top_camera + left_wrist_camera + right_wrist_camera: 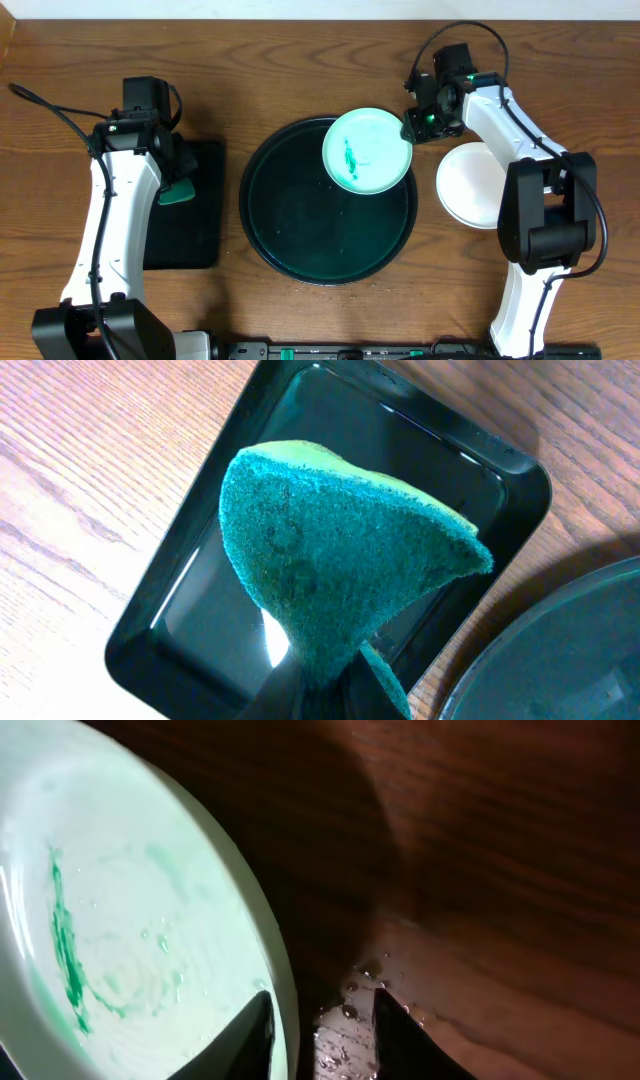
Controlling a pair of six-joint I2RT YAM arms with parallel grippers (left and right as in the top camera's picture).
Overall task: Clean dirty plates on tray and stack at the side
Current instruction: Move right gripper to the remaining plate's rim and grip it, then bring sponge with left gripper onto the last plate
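1. Brown wood-grain tabletop (300,60) carries everything; wet droplets (352,1010) sit on it between the right gripper's fingers.
2. Right gripper (320,1030) has its jaws partly apart, astride the rim of a pale mint round plate (367,150) marked with a teal smear. One finger lies over the plate's inner face. The other stands outside the rim with a strip of table showing between, so the rim is not clamped.
3. From this gripper the plate spreads toward the table's middle, lying on the nearest part of the large round dark green glossy tray (300,220), with its edge overhanging the tray's rim.
4. Back along the same arm, a white round plate (470,185) rests on the wood just beside the tray.
5. Left gripper (320,695) is clenched on a folded teal-green scouring sponge (330,550). Directly beneath it is a small black rectangular tray (180,630).
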